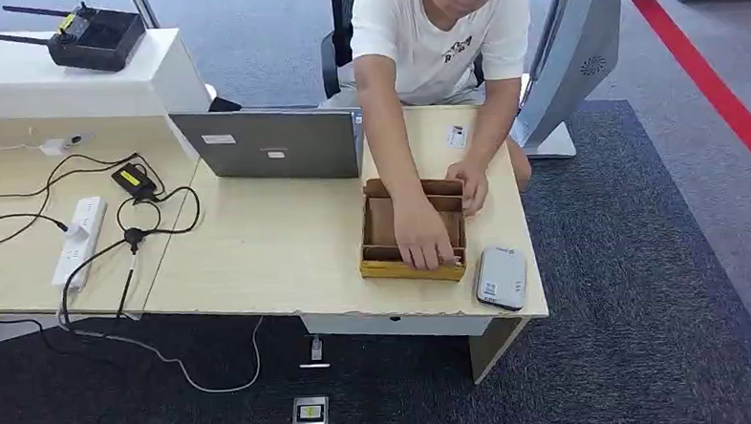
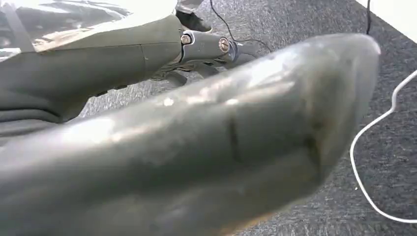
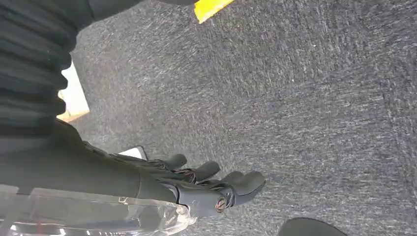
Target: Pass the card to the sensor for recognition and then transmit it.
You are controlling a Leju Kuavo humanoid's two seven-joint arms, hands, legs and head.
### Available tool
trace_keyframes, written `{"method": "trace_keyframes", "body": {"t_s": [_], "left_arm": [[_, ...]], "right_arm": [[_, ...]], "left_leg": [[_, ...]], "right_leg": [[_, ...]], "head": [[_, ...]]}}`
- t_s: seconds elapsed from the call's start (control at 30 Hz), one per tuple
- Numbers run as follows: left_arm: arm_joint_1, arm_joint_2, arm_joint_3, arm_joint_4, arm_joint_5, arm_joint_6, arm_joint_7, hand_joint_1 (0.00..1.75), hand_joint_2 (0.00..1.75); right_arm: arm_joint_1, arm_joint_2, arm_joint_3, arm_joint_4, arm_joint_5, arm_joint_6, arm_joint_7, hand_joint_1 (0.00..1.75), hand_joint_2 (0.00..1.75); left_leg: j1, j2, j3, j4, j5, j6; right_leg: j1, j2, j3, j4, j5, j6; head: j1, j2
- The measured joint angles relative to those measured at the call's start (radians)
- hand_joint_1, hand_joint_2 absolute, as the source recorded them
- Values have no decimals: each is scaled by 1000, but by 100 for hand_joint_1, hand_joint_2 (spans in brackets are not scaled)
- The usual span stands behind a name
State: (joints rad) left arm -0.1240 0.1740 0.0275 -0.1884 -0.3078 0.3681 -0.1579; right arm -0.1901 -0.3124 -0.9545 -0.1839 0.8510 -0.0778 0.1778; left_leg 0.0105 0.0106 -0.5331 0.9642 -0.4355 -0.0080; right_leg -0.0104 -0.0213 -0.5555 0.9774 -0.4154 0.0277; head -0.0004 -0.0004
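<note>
sensor (image 1: pixel 502 277) – long axis toward person, beside box (image 1: pixel 412 231) | right robot hand (image 3: pixel 206 184) spread, empty; left robot hand (image 2: pixel 196 147) unclear

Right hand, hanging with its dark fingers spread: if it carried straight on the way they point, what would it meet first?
Probably nothing but the grey carpet floor; the right hand points along bare carpet there, though depth is unclear.

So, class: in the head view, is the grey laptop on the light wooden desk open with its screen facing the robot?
No: the grey laptop shows its lid's back to the camera, opening toward the seated person.
</note>
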Motion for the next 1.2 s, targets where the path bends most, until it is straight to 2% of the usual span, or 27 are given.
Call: {"method": "trace_keyframes", "body": {"t_s": [0.23,0.57,0.9,1.2], "left_arm": [[0,-10,0,0,28,3,0,0,0],[0,-34,14,0,101,10,40,0,0],[0,-68,33,0,106,17,59,0,0],[1,-68,38,0,102,15,42,0,0]], "right_arm": [[5,3,8,0,10,0,5,0,175],[2,3,24,0,19,-1,11,0,175],[4,8,25,0,26,-6,20,0,175],[6,11,25,0,18,-17,12,0,175]], "left_leg": [[0,0,0,0,0,0],[0,0,0,0,0,0],[0,0,0,0,0,0],[0,0,0,0,0,0]], "right_leg": [[0,0,0,0,0,0],[0,0,0,0,0,0],[0,0,0,0,0,0],[0,0,0,0,0,0]], "head": [[0,0],[0,0],[0,0],[0,0]]}}
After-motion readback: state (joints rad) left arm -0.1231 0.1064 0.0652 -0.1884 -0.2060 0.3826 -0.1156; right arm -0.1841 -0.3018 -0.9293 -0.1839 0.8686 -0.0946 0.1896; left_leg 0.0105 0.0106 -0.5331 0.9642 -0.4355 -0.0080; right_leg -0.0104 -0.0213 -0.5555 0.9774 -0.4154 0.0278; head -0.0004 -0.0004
